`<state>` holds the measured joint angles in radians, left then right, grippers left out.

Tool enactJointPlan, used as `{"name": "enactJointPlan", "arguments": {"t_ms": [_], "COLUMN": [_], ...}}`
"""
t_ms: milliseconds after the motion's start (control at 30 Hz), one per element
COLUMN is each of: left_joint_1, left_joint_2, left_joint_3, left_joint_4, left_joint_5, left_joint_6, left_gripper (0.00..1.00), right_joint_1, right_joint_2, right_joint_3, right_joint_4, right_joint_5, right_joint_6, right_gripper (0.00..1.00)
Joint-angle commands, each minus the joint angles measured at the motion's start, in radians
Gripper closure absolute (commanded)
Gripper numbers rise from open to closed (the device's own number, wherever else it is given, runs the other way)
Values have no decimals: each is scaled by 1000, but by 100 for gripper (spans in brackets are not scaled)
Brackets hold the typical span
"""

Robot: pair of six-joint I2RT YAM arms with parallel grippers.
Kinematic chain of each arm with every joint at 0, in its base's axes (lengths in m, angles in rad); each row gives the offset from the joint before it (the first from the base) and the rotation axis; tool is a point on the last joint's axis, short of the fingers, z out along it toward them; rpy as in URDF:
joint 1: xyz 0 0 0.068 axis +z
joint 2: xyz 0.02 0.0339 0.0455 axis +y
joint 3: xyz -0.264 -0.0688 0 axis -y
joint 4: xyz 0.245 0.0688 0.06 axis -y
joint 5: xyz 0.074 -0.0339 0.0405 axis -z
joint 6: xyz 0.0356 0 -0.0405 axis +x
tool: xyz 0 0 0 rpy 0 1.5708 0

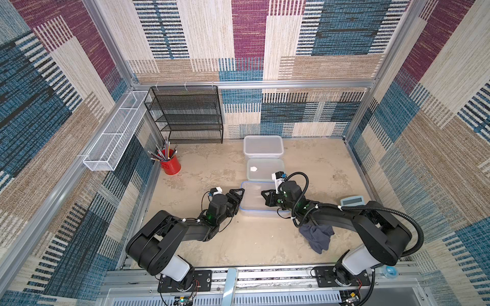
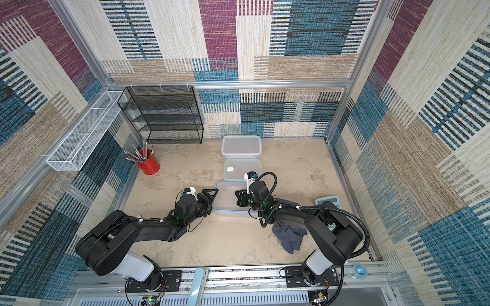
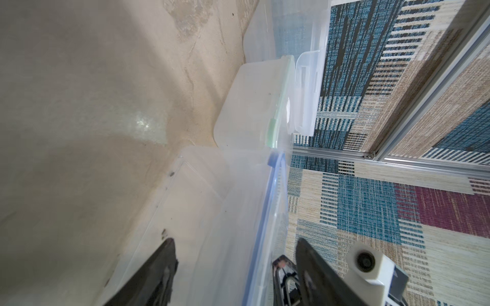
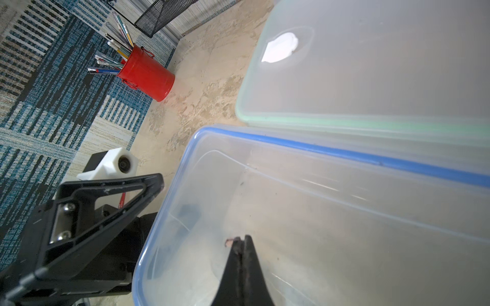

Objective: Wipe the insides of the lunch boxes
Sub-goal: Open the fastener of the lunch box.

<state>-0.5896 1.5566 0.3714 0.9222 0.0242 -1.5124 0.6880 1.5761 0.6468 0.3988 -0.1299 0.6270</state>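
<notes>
Nearest, the grey cloth point(image 1: 316, 238) lies crumpled on the table point(image 1: 238, 246) under the right arm, held by nothing. Just beyond, the blue-rimmed lunch box point(image 1: 253, 202) sits mid-table. The right gripper point(image 4: 240, 238) is pinched closed and empty, its tips inside that box. The left gripper point(image 1: 240, 198) has its jaws apart astride the box's left wall, not yet clamped. The step, I judge, is bracing the box. The left should close squarely on the wall without tipping it, and the right must fetch the cloth before any wiping. Close behind stands the green-rimmed box point(image 1: 265, 169), then the deep box point(image 1: 263, 145) farthest back.
</notes>
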Motion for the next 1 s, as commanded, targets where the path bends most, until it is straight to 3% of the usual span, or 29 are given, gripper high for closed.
{"name": "enactJointPlan", "arguments": {"t_ms": [0,233,700,967], "left_joint_1": [-18,-38,-50,-53], "left_joint_2": [43,59,10,-22], "left_joint_3": [-8,-20,-6,-13], "left_joint_4": [241,274,196,162], "left_joint_5": [70,41,36,12], "left_joint_6": [-74,-69,-32,-18], "left_gripper": [29,33,54,62], "right_joint_1": [5,7,10,15], "right_joint_2": [24,35,82,104], "right_joint_3": [-22,-35,-22,-18], "right_joint_4": [-249,-252,-265,-255], "right_joint_5": [-11,-5,-6,-16], "right_joint_6": [29,47,62,75], "right_gripper": [100,100,100,100]}}
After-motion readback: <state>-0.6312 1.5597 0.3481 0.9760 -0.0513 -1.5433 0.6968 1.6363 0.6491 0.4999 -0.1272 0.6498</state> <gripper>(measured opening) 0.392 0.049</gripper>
